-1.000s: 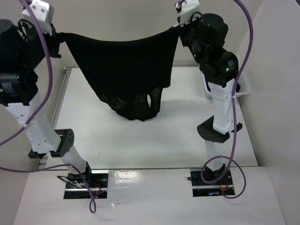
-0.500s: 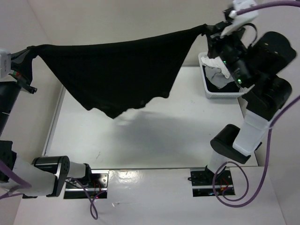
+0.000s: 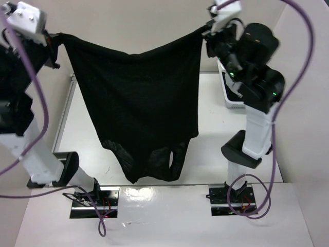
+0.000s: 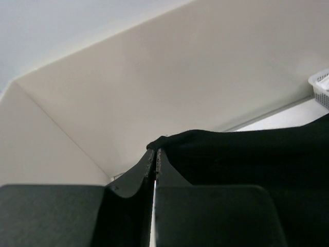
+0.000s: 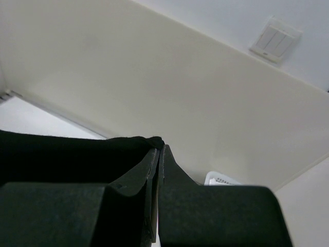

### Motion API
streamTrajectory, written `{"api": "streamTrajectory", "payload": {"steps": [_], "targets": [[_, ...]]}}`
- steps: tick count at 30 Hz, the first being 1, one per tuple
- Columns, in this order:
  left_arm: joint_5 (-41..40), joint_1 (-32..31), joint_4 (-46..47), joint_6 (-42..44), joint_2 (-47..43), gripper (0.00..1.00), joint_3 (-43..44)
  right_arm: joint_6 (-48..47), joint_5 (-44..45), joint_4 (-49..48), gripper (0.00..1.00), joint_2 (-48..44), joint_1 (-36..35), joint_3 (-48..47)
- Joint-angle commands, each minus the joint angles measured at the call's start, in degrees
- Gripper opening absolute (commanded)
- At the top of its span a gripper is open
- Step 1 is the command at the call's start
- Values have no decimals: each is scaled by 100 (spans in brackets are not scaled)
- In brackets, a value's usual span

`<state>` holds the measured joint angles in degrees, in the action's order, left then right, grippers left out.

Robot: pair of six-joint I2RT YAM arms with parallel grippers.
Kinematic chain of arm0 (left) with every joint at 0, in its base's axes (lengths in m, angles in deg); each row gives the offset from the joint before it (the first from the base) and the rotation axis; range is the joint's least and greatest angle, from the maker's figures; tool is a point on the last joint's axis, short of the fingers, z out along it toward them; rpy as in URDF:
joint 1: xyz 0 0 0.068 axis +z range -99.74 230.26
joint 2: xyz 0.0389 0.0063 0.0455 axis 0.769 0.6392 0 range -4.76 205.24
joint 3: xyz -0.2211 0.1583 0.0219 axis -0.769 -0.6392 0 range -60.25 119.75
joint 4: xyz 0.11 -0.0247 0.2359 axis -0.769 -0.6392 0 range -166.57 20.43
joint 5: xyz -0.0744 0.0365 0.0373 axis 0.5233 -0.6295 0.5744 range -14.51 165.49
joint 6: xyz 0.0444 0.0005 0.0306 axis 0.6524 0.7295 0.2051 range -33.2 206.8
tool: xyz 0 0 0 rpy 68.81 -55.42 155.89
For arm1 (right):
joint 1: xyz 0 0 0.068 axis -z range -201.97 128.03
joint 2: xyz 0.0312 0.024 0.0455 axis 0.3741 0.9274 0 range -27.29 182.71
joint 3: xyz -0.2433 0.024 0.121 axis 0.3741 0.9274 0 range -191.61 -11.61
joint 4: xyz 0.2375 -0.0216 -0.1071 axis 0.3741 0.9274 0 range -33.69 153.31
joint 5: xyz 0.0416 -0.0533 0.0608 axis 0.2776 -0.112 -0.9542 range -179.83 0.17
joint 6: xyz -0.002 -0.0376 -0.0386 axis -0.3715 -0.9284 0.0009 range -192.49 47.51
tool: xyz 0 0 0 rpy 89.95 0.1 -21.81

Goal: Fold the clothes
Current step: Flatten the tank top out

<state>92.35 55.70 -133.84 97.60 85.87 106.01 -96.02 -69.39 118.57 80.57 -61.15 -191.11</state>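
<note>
White bench (image 3: 216, 139): above it the black top (image 3: 139, 103), hanging between the grippers a moment ago, now swings out, neck hole (image 3: 163, 157) lowest (near the front edge). The left fingers (image 4: 150, 160) and right fingers (image 5: 152, 157) are each clamped on an upper corner, so it looks ready to lay flat.

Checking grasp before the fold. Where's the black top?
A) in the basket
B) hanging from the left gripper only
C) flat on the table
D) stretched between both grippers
D: the black top hangs spread in the air, with the left gripper and right gripper each shut on an upper corner.
</note>
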Motion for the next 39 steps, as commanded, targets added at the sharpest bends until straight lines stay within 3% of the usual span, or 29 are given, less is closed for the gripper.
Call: {"api": "streamTrajectory", "payload": {"steps": [1, 7, 17, 27, 39], "targets": [[142, 2, 310, 62, 375, 0, 284, -214, 74, -617, 0, 262, 173, -6], [256, 2, 257, -122, 1404, 0, 1347, -214, -331, -1145, 0, 763, 841, -6], [63, 2, 389, -123, 1519, 0, 1348, -389, -287, -1445, 0, 940, 956, -6], [168, 2, 37, -70, 853, 0, 1183, -205, -559, -470, 0, 377, 702, -6], [115, 2, 152, -70, -204, 0, 452, -99, -384, -513, 0, -422, 323, -6]]}}
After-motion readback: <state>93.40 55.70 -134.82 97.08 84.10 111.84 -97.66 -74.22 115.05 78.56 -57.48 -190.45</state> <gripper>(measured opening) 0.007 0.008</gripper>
